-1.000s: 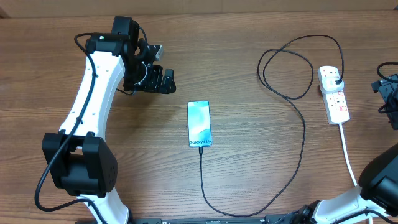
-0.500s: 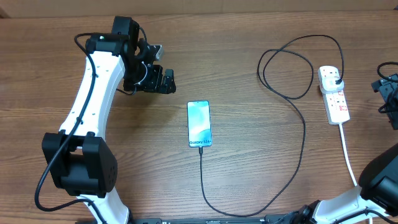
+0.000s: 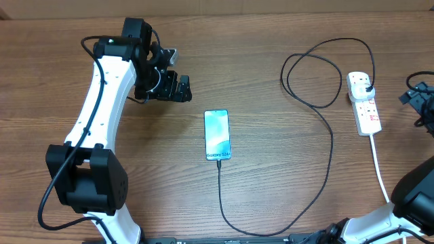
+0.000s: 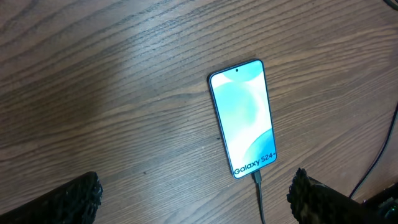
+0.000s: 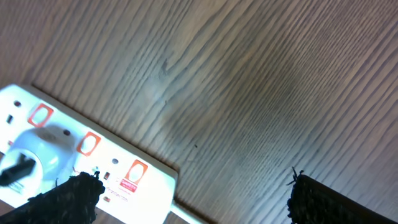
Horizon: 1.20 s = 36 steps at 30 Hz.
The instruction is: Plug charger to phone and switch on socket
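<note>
The phone (image 3: 217, 135) lies flat mid-table, screen lit, "Galaxy S24" end toward the front; it also shows in the left wrist view (image 4: 243, 125). The charger's thin black cable (image 3: 330, 146) has its tip in the phone's front end (image 4: 256, 179), runs forward, loops right and back to a plug (image 3: 365, 86) in the white socket strip (image 3: 365, 104). The strip also shows in the right wrist view (image 5: 93, 155). My left gripper (image 3: 178, 89) is open, up-left of the phone. My right gripper (image 3: 420, 102) is open, just right of the strip.
The strip's white cord (image 3: 381, 173) runs forward toward the front right edge. The white left arm (image 3: 102, 102) stretches from the front left over the table. The right arm base (image 3: 413, 196) sits at the front right corner.
The right gripper has turned slightly in place. The left arm, phone and cable have not moved.
</note>
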{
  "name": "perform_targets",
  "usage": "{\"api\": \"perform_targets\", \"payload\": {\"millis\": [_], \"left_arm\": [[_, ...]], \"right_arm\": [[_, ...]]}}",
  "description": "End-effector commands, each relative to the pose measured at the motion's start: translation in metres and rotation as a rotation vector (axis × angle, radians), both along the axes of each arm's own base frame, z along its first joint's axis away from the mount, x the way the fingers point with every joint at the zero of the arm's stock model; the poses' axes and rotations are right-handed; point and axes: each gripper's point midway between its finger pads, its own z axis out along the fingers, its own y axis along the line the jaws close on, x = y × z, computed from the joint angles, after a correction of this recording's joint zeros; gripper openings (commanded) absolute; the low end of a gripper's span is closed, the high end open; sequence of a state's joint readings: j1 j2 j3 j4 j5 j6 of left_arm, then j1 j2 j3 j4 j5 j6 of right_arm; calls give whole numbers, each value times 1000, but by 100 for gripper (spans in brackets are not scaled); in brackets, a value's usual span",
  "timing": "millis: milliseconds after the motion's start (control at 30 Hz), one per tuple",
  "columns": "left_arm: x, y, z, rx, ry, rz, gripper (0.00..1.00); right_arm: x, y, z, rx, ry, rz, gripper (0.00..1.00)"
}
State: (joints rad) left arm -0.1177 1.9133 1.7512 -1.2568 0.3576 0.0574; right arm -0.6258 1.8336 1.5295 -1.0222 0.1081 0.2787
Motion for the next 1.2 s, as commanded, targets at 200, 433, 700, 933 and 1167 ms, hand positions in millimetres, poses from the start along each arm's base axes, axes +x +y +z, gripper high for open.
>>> {"api": "perform_targets", "payload": {"millis": [200,433,700,933,1167], "left_arm": [[4,-1,13,1,-42,3,99],[4,-1,13,1,-42,3,99],[4,-1,13,1,-42,3,99],[4,-1,13,1,-42,3,100],[4,-1,13,1,-42,3,99]], "right_arm": [[2,1,-2,-6,9,54,100],[2,1,-14,8,30,54,100],[3,-5,-26,-23,22,47,100],[11,12,-46,54,-39,80,100],[17,18,-59,75,-82,94,100]]}}
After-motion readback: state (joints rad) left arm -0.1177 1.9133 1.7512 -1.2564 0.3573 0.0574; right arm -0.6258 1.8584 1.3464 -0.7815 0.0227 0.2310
